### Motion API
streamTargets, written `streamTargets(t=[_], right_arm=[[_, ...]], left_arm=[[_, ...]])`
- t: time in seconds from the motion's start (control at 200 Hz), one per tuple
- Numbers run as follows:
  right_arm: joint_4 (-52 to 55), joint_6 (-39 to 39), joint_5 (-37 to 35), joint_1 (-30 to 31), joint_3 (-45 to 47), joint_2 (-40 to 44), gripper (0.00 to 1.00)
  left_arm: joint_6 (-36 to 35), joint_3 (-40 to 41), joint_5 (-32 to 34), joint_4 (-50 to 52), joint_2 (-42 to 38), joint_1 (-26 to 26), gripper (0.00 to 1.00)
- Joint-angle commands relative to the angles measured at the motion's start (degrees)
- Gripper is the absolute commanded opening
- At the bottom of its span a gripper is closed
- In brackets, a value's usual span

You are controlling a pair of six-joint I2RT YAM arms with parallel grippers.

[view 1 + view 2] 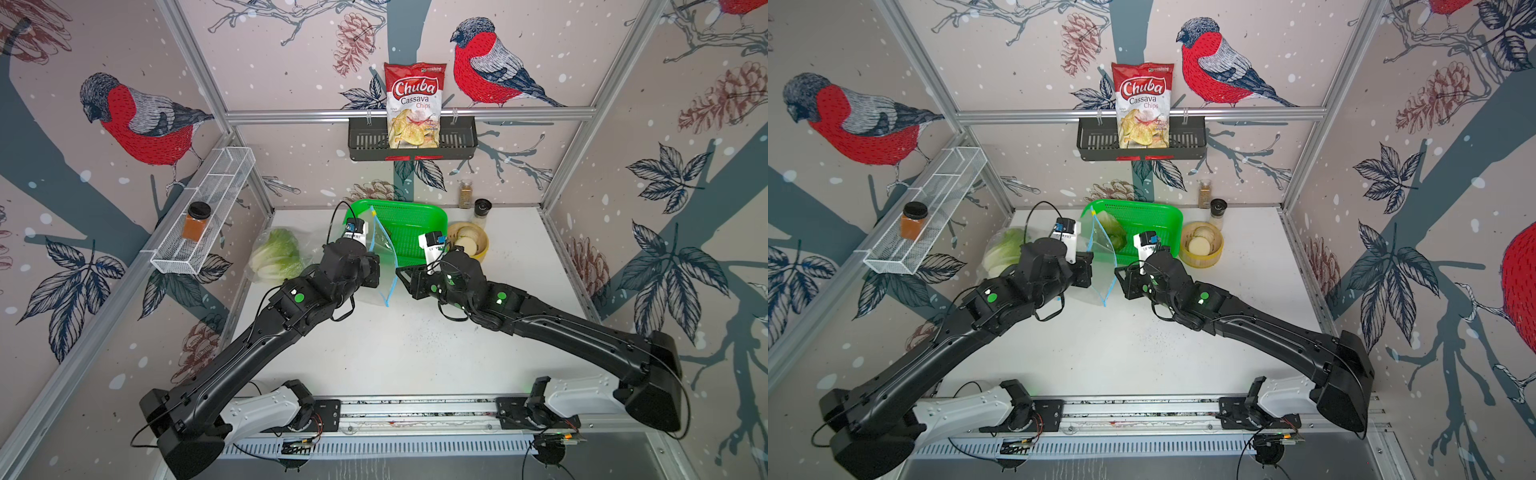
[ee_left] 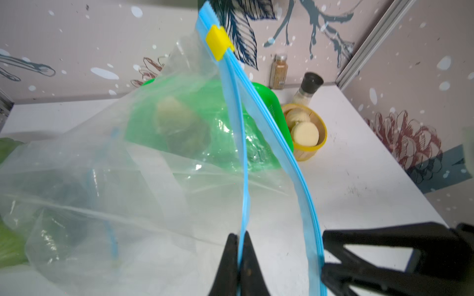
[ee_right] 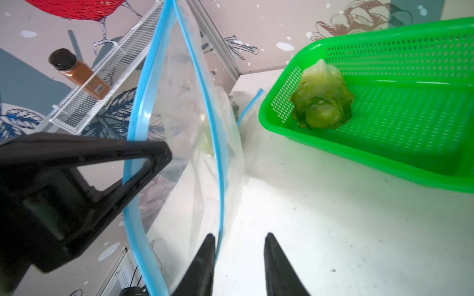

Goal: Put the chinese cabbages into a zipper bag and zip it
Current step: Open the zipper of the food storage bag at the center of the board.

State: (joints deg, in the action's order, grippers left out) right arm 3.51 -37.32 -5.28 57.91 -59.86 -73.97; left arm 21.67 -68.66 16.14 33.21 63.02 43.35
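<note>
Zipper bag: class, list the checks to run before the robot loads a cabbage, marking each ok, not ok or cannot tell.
1. Left gripper clamped on the zipper bag by its blue rim: ok.
2. Right gripper free: ok, jaws open, nothing held.
3. Bag mouth open: ok, its two rims bow apart.
4. Yellow slider parked near the rim's end: ok.
5. Cabbage lying uncovered in the green basket: ok.
6. Other cabbages bagged: cannot tell; they lie under clear plastic beside the left arm.
</note>
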Motion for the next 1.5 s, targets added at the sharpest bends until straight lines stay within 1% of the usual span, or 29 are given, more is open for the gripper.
streamTargets(t=[0.0,0.065,0.115,0.165,0.225,0.295,0.38,0.405,0.51,0.65,0.755,0.83,0.92,1.016,1.076,1.251,1.306,1.406,1.491], right_arm=[[-3.1,-5.3,2.2,-1.8,4.5,1.4,0.4],[-2.4,-5.7,2.3,-2.3,6.6,1.7,0.46],[-1.0,-5.5,1.4,-2.5,7.5,1.7,0.49],[-0.3,-5.2,1.6,-2.8,8.1,1.6,0.55],[0.5,-4.5,3.3,-3.6,7.9,1.4,0.64],[1.4,-3.1,3.2,-3.8,7.1,1.1,0.73],[2.5,-1.6,3.1,-4.4,6.1,-0.1,0.81],[2.9,-1.5,3.1,-4.7,5.8,-0.6,0.82],[2.4,-1.6,6.5,-7.0,5.5,-3.2,0.84],[3.4,-0.9,6.2,-8.5,4.3,-7.4,0.85],[3.1,0.1,6.9,-8.5,3.4,-10.6,0.86],[4.4,0.6,4.9,-8.3,2.8,-12.7,0.87],[4.2,1.2,2.9,-8.6,3.8,-14.7,0.88],[5.1,1.4,2.2,-9.0,4.2,-16.5,0.89],[5.3,1.3,2.3,-8.9,4.1,-17.1,0.89],[4.9,2.9,4.4,-7.0,1.5,-15.5,0.92],[5.0,4.0,6.2,-6.5,0.3,-14.4,0.93],[5.6,5.5,8.4,-6.0,-1.0,-11.3,0.95],[5.5,5.8,8.5,-6.4,-0.5,-7.1,0.98]], left_arm=[[-1.1,2.1,-4.2,0.4,1.4,0.5,0.0],[-0.9,3.3,-5.7,-1.5,3.2,1.1,0.0],[-0.8,3.8,-5.6,-1.9,5.0,1.6,0.0],[-0.5,4.3,-5.3,-2.2,6.8,1.8,0.0],[-0.3,4.9,-6.0,-3.2,8.5,1.9,0.0],[0.0,5.0,-7.1,-4.0,10.0,2.0,0.0],[0.4,5.4,-6.8,-5.1,11.1,2.0,0.0],[0.6,5.4,-6.6,-5.1,11.3,2.0,0.0],[1.2,5.5,-5.7,-5.6,11.1,2.0,0.0],[1.4,4.9,-4.2,-4.6,10.1,2.0,0.0],[1.1,4.4,-2.4,-3.6,8.9,2.0,0.0],[0.9,3.8,-1.2,-2.6,7.8,2.0,0.0],[0.8,2.6,2.9,-0.3,6.3,2.0,0.0],[0.6,1.0,6.6,2.8,5.0,2.0,0.0],[0.5,0.6,7.3,4.0,4.0,2.0,0.0],[0.9,3.5,4.8,1.4,2.5,2.0,0.0],[1.3,4.7,4.6,0.3,2.6,2.0,0.0],[1.6,6.1,3.9,-1.5,3.3,1.9,0.0],[1.5,6.3,3.8,-1.9,4.1,1.9,0.0]])
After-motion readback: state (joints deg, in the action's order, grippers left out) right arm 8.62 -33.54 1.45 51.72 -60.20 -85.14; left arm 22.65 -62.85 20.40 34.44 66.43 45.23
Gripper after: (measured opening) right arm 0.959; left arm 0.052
